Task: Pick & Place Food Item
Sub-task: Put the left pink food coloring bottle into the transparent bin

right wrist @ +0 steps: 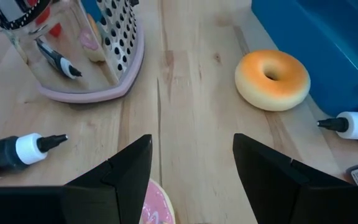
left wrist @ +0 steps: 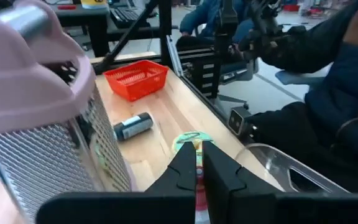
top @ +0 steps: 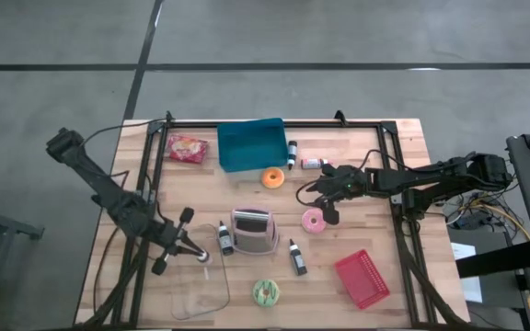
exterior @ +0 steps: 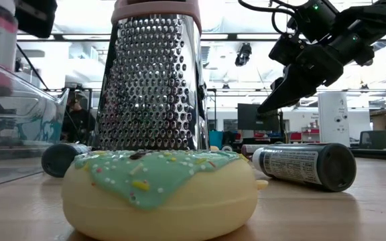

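- Right gripper (right wrist: 191,180) is held part open, nothing gripped, above the pink-frosted round doughnut (right wrist: 154,208), seen just below the jaws.
- Left gripper (top: 202,256) is shut on the tip of a small bottle, beside the clear glass container (top: 201,290).

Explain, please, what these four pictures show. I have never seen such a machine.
It is a robot with two dark arms at a wooden table. One picture looks down from above, one looks level across the tabletop, and two come from cameras on the wrists. On the table lie toy doughnuts, small bottles, a metal grater, a blue bin and a red basket. The right gripper hangs open above the pink doughnut; the orange doughnut lies ahead of it. The left gripper is shut and holds a small bottle, near a clear container. Nothing else is held.
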### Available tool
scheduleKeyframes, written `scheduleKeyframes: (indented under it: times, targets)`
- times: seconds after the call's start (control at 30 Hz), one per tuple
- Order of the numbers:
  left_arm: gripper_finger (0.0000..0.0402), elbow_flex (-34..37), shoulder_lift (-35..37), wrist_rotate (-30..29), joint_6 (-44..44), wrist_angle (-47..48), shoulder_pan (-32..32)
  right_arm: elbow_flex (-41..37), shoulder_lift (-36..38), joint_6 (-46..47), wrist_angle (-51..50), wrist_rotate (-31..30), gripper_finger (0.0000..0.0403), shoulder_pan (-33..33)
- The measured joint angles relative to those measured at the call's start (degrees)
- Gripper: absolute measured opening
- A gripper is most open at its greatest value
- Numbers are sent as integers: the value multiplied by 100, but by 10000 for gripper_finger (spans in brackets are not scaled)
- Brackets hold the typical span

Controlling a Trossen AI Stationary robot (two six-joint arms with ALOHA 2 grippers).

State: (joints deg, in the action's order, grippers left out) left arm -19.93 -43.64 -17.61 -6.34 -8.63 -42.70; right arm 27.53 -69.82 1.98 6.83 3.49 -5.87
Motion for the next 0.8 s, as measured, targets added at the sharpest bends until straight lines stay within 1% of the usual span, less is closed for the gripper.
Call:
scheduleKeyframes:
  times: [0.1,0.37,0.53,0.8]
  targets:
    - [6,150,-10,29,-141,-15,-1,0,0,19,2,1,219,0]
    - [6,621,-79,19,-143,-706,0,0,0,42,63,0,219,0]
    - [6,829,-102,-26,-307,-744,0,0,0,42,82,0,219,0]
    - [6,865,-582,-33,-459,-767,0,0,-2,63,105,0,219,-2]
